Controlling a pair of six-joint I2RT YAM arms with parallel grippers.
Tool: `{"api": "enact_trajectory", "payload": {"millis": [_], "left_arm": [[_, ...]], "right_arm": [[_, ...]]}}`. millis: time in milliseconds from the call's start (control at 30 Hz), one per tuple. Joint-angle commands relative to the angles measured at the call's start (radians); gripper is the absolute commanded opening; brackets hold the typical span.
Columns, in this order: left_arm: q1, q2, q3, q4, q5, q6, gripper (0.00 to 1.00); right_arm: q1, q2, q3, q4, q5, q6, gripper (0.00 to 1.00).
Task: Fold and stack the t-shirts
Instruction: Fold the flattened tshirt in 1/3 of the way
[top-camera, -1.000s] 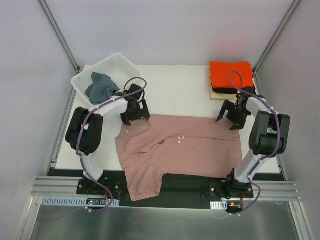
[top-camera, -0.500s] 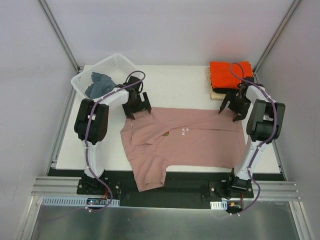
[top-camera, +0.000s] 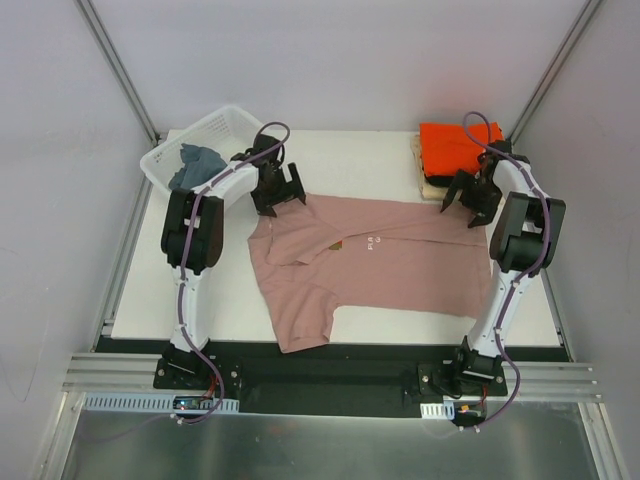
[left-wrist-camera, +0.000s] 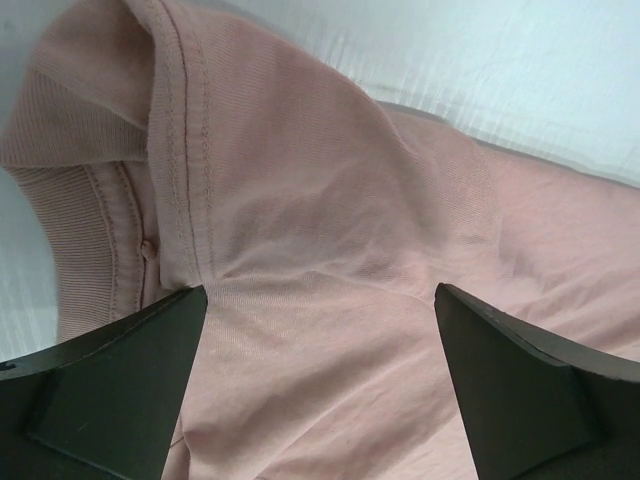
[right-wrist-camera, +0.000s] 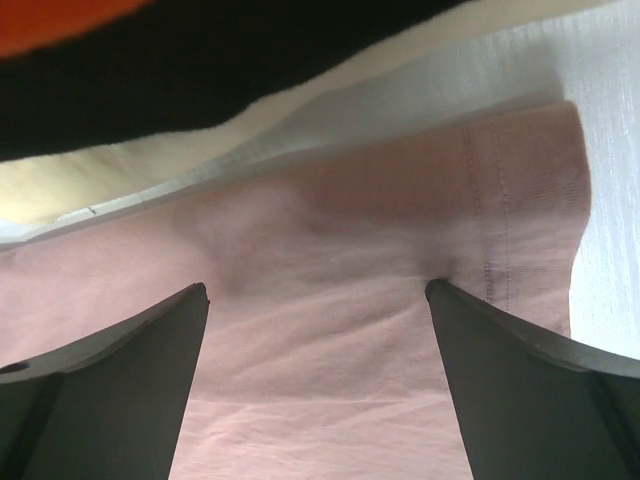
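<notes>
The dusty-pink t-shirt (top-camera: 380, 265) lies spread across the white table, collar on the left, one sleeve trailing toward the near edge. My left gripper (top-camera: 277, 195) is open, its fingertips pressed down on the shirt's collar and shoulder corner (left-wrist-camera: 330, 200). My right gripper (top-camera: 467, 200) is open too, its fingertips pressed on the hem corner (right-wrist-camera: 330, 350). A folded stack stands at the far right: the orange shirt (top-camera: 458, 148) on top, a black one (right-wrist-camera: 200, 80) under it, a cream one (top-camera: 432, 185) at the bottom.
The white plastic basket (top-camera: 215, 130) stands at the far left, holding a blue-grey cloth (top-camera: 195, 165). The right gripper is close against the stack's near side. Grey walls and metal posts enclose the table.
Both grippers have moved toward the far side, dragging the pink shirt with them; only its sleeve end still reaches just over the near edge. The left gripper is now beside the basket, the right beside the stack.
</notes>
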Motion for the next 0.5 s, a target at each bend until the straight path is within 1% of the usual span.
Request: {"api": "enact_trajectory", "payload": {"millis": [0, 200, 400, 433, 467], "left_arm": [[0.011, 0.046, 0.045, 0.004, 0.024, 0.028, 0.99], [-0.020, -0.052, 0.007, 0.004, 0.012, 0.036, 0.99], [-0.073, -0.212, -0.071, 0.003, -0.011, 0.065, 0.99], [-0.081, -0.254, -0.099, 0.003, -0.018, 0.071, 0.99], [-0.090, -0.278, -0.116, 0.003, -0.020, 0.073, 0.99]], "right_arm": [[-0.013, -0.009, 0.025, 0.007, -0.016, -0.017, 0.97], [-0.012, -0.152, -0.055, 0.029, 0.007, -0.023, 0.97], [-0.012, -0.350, -0.197, 0.053, 0.025, -0.023, 0.97], [-0.012, -0.403, -0.217, 0.058, 0.028, -0.021, 0.97], [-0.012, -0.429, -0.266, 0.061, 0.042, -0.014, 0.97]]}}
